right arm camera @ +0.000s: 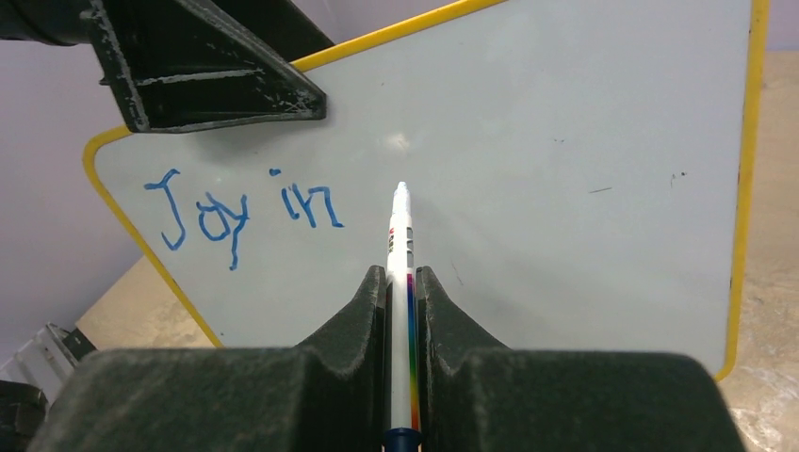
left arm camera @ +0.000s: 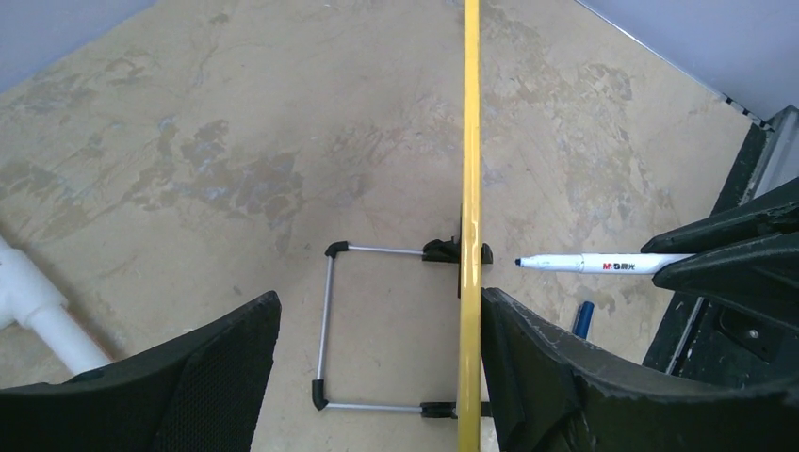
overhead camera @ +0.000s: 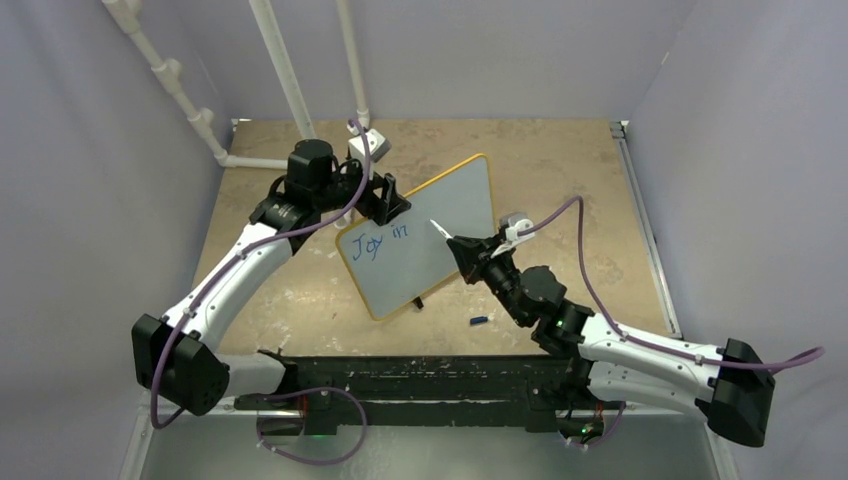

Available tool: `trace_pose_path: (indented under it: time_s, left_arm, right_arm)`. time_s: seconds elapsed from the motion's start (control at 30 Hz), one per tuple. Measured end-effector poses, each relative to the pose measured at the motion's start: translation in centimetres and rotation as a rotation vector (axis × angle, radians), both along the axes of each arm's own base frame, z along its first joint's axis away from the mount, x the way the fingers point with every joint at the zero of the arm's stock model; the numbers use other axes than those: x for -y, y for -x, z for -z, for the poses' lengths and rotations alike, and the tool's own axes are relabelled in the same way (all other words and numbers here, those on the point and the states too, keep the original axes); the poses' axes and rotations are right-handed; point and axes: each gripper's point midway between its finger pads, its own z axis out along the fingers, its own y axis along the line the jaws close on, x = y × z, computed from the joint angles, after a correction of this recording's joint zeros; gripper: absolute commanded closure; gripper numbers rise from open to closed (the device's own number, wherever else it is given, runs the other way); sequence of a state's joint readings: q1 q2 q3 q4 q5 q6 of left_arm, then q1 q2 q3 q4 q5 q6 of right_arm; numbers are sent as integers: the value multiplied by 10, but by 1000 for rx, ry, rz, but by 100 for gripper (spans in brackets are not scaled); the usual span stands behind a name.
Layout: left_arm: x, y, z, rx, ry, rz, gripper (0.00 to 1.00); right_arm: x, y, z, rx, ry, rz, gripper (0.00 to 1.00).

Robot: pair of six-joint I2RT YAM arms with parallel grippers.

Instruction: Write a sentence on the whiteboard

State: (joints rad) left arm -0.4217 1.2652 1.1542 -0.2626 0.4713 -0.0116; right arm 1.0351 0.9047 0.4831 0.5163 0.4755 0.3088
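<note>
At table (overhead camera: 560, 180) centre, your one whiteboard (overhead camera: 450, 200) stands tilted on a wire stand (left arm camera: 330, 325) with black feet, a yellow rim running round it. Two blue handwritten words of the sentence (right arm camera: 240, 212) can be read, "Joy in". In the overhead view they sit toward the board's 9 o'clock side.

Your left gripper (overhead camera: 385, 200) is at the board's 10 o'clock corner. Its wrist camera shows the jaws standing wide with the yellow rim between them. The rim runs close along the right-hand finger, and whether the two touch cannot be told.

Your right gripper (right arm camera: 402, 273) comes in from the board's 4 o'clock and is clamped narrowly on the single marker (right arm camera: 402, 245), a white barrel with a rainbow stripe. The left wrist view shows red "M&G" lettering on that barrel, followed by characters too small to read. The marker tip points at the board just past the word "in". From the side there is a small gap between tip and surface.

One small blue cap (overhead camera: 479, 321) lies alone on the table at the board's 5 o'clock, near the front rail. In all, the views show two arms, one board, one marker and one cap.
</note>
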Motion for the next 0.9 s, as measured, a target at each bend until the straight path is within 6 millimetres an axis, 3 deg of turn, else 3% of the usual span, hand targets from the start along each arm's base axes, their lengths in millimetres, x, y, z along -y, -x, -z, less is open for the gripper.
trace_pose_path:
  time_s: [0.23, 0.73, 0.9]
  left_arm:
    - [14, -5, 2, -25, 39, 53, 38]
    - [31, 3, -2, -48, 93, 150, 94]
    - [32, 5, -3, -59, 103, 158, 100]
  right_arm:
    - [-2, -3, 1, 18, 21, -19, 100]
    - [-5, -17, 0, 48, 18, -27, 100]
    - [-9, -15, -3, 60, 13, -50, 100]
